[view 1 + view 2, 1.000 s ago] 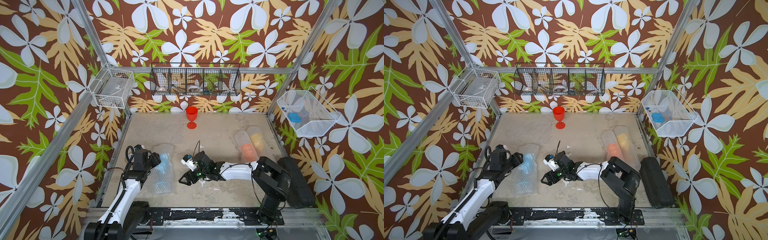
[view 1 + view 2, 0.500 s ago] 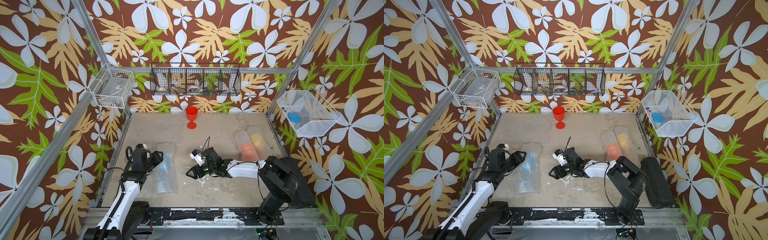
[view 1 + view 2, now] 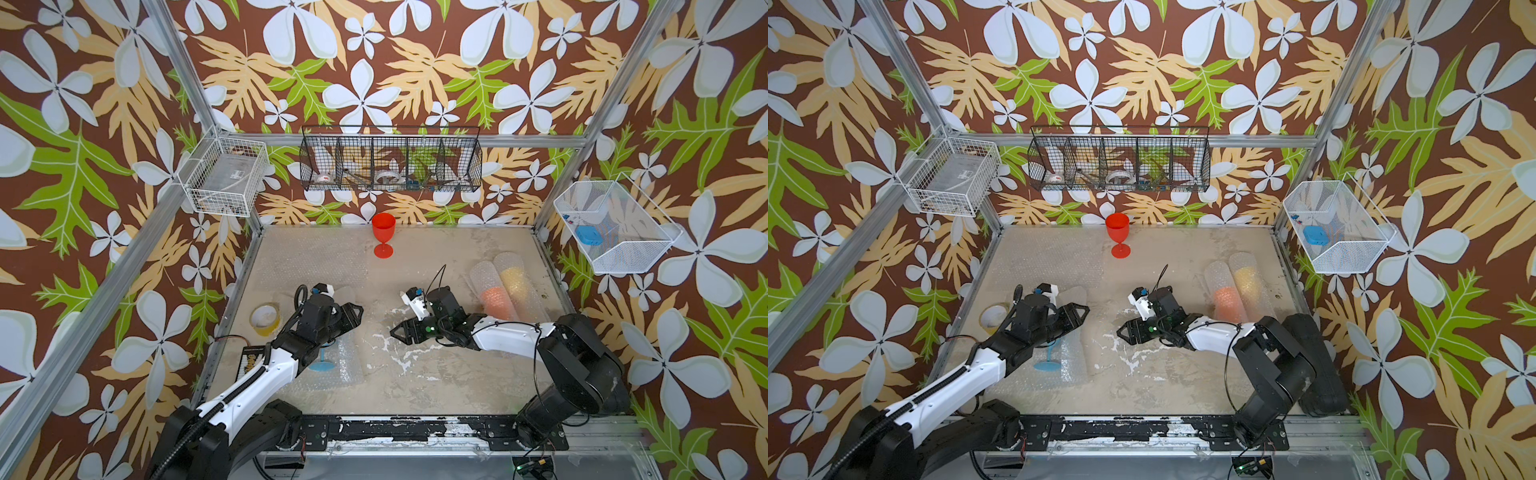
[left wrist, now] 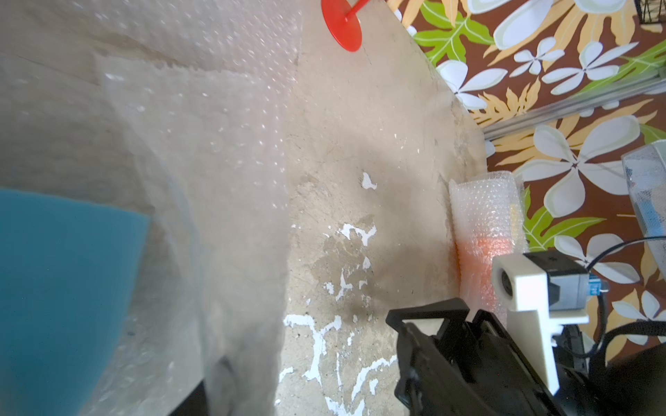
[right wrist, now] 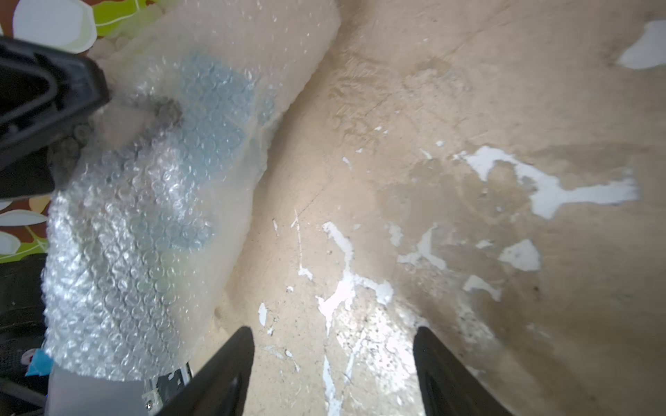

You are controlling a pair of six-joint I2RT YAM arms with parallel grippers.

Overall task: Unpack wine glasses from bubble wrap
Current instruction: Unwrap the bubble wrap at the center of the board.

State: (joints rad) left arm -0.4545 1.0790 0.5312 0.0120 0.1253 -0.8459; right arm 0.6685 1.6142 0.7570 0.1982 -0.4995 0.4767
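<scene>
My left gripper (image 3: 351, 317) (image 3: 1079, 316) is part open at the bubble wrap coming off the light blue wine glass (image 4: 54, 288). The glass's foot (image 3: 322, 366) and stem poke bare out of the wrap, tilted over a loose sheet (image 3: 349, 365). My right gripper (image 5: 331, 360) (image 3: 400, 332) stands open and empty over bare table, a little to the right. A red wine glass (image 3: 383, 234) stands upright at the back. Orange (image 3: 494, 300) and yellow (image 3: 513, 277) glasses lie in wrap tubes at the right.
A flat bubble sheet (image 3: 311, 257) lies at the back left. A yellowish tape roll (image 3: 264, 318) and a black box (image 3: 250, 362) sit by the left edge. A black wire basket (image 3: 390, 160) and two white ones (image 3: 224, 176) (image 3: 615, 226) hang on the walls.
My left gripper has moved right and toward the middle across the blue glass, whose foot and stem now show bare. My right gripper has drawn back to the right, still open.
</scene>
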